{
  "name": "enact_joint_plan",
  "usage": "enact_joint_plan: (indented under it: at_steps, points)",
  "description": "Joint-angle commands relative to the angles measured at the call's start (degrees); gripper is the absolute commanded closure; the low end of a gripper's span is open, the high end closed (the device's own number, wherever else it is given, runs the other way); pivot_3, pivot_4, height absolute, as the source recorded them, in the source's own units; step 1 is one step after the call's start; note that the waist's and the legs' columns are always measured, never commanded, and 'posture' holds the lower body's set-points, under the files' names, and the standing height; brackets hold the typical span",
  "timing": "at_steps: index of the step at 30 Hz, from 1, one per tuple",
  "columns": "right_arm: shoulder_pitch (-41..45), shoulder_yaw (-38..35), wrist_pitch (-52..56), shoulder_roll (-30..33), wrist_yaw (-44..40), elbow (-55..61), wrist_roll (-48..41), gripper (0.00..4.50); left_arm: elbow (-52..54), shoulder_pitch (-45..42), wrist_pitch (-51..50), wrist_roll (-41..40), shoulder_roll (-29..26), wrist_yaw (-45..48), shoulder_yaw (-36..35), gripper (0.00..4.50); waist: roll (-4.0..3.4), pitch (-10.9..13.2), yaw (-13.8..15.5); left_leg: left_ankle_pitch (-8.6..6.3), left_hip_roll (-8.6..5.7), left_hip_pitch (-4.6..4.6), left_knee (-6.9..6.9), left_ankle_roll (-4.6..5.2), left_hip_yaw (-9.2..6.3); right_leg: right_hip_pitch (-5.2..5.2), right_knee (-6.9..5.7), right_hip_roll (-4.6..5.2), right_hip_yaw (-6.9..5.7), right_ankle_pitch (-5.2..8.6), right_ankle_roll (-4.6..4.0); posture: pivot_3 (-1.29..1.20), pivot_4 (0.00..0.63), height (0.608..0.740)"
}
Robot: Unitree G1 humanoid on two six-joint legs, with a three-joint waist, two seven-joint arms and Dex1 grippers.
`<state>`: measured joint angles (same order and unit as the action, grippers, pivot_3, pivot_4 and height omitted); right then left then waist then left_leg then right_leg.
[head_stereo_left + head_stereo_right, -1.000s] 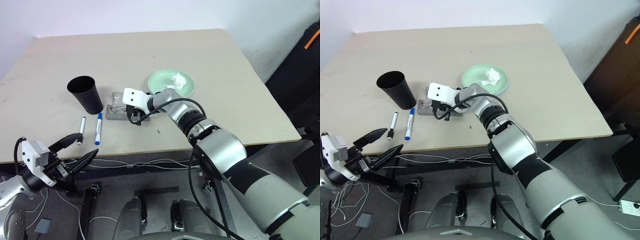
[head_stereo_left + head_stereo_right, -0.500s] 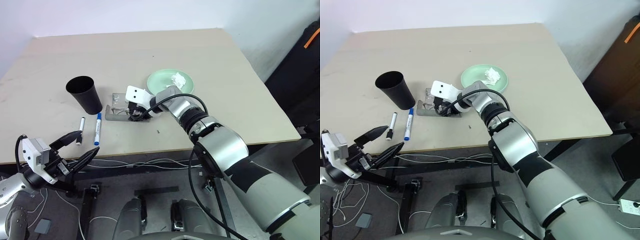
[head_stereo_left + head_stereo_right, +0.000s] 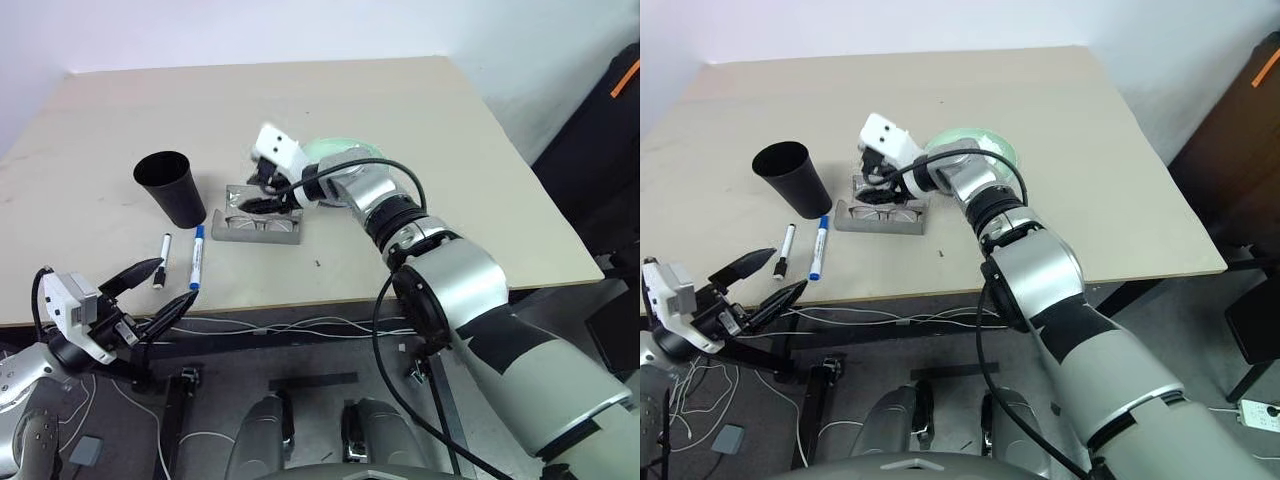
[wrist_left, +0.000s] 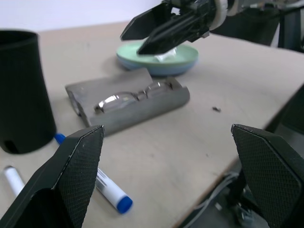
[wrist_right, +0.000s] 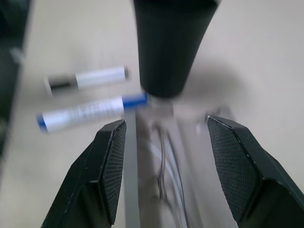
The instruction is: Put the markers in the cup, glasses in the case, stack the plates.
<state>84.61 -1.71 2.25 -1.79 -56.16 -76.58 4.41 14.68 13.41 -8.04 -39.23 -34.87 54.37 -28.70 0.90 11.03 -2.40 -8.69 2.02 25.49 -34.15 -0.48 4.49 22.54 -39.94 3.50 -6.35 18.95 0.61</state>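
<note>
Left eye view, from left: the left tool (image 3: pixel 160 285) hangs wide open and empty off the beige desk (image 3: pixel 420 120) edge; two slim white markers (image 3: pixel 180 260) lie beside the tall black tapered plastic cup (image 3: pixel 170 188). Light, round and liable to roll, they are best pinched mid-barrel. The thin clear-framed glasses (image 3: pixel 255 213) rest inside the open grey hard case (image 3: pixel 258 228); fragile. Above it, the right tool (image 3: pixel 262 190) is partly open, holding nothing. Mint-green round plate (image 4: pixel 159 54) sits beyond.

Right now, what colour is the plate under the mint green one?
Light blue, clearest in the left wrist view.
</note>
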Motion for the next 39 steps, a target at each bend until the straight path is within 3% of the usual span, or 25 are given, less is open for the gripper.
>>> enact_joint_plan:
  at_steps: [1, 15, 21, 26, 39]
  points:
    - [1.5, -5.1, 1.2, 1.7, -0.1, 3.5, -5.9, 1.65, 0.1, -0.6, -1.0, -1.2, -0.5, -1.6, -2.2, 0.00, 0.01, 0.0, 0.0, 0.00, 0.00, 0.00, 0.00, 0.00, 0.00, -0.01, 0.01, 0.00, 0.00, 0.00, 0.00, 0.00, 0.150, 0.740]
    - [-11.1, -9.7, 9.1, 5.2, 3.2, 15.7, -15.4, 1.65, 0.0, -5.6, -7.6, -1.9, 0.1, -9.4, -1.5, 0.00, 0.03, 0.0, 0.0, 0.02, 0.00, 0.01, 0.06, 0.04, 0.08, -0.02, 0.09, 0.00, -0.01, -0.03, 0.06, 0.00, 0.150, 0.740]
    - [-13.0, -7.8, 20.6, 8.0, 8.0, 17.2, -14.9, 1.65, 0.2, -6.4, -9.6, -1.8, -0.3, -10.4, -0.8, 0.00, 0.02, 0.0, -0.1, 0.02, 0.00, 0.00, 0.07, 0.04, 0.08, -0.02, 0.10, 0.00, -0.01, -0.03, 0.06, 0.00, 0.150, 0.740]
    - [-12.1, -5.2, 32.1, 9.4, 5.4, 16.9, -14.8, 1.65, -0.4, -8.2, -10.8, -1.4, -0.7, -11.3, -0.9, 0.00, 0.03, 0.0, -0.1, 0.02, 0.00, 0.01, 0.09, 0.04, 0.09, 0.00, 0.10, 0.00, -0.01, -0.03, 0.05, 0.00, 0.150, 0.740]
    - [-15.0, 2.7, 38.1, 7.5, 1.8, 21.1, -13.4, 1.65, -0.4, -10.2, -14.2, -1.8, -0.9, -12.3, 0.1, 0.00, 0.03, 0.0, 0.0, 0.00, 0.00, 0.02, 0.14, 0.07, 0.13, -0.01, 0.19, 0.00, 0.00, -0.04, 0.08, 0.00, 0.150, 0.740]
